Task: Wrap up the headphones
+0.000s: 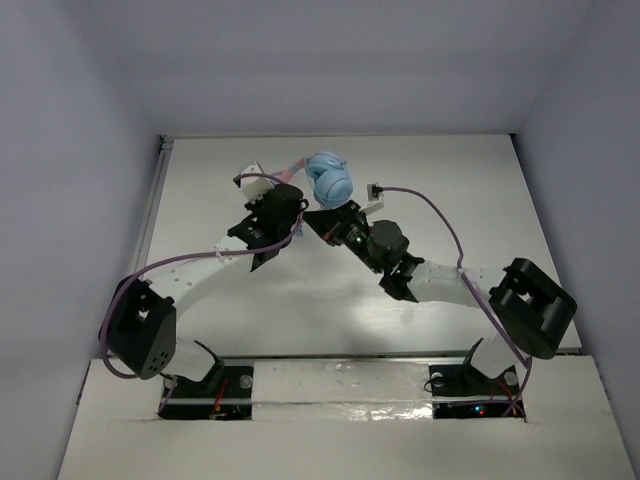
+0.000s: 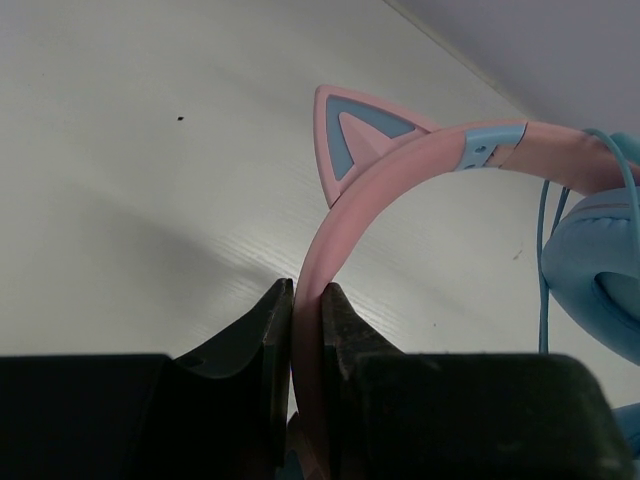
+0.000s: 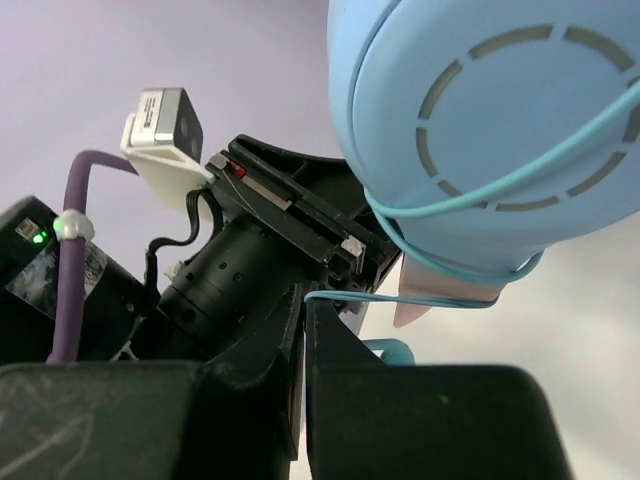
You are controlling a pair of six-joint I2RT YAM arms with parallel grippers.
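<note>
The headphones (image 1: 328,182) are braced by my left fingers (image 2: 250,350) clamping the pink headband (image 2: 345,225), so my right fingers (image 3: 250,390), pinching the cord (image 3: 345,296), can wind it.

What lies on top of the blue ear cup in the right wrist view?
A thin light blue cord loops across the ear cup; the cup's other face is hidden.

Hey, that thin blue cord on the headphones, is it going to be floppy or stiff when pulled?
Likely floppy: the cord drapes in loose curves over the ear cup. Probably light and thin, so it may slip from the right gripper pinching it. The headband, clamped by the left gripper, looks stiffer.
</note>
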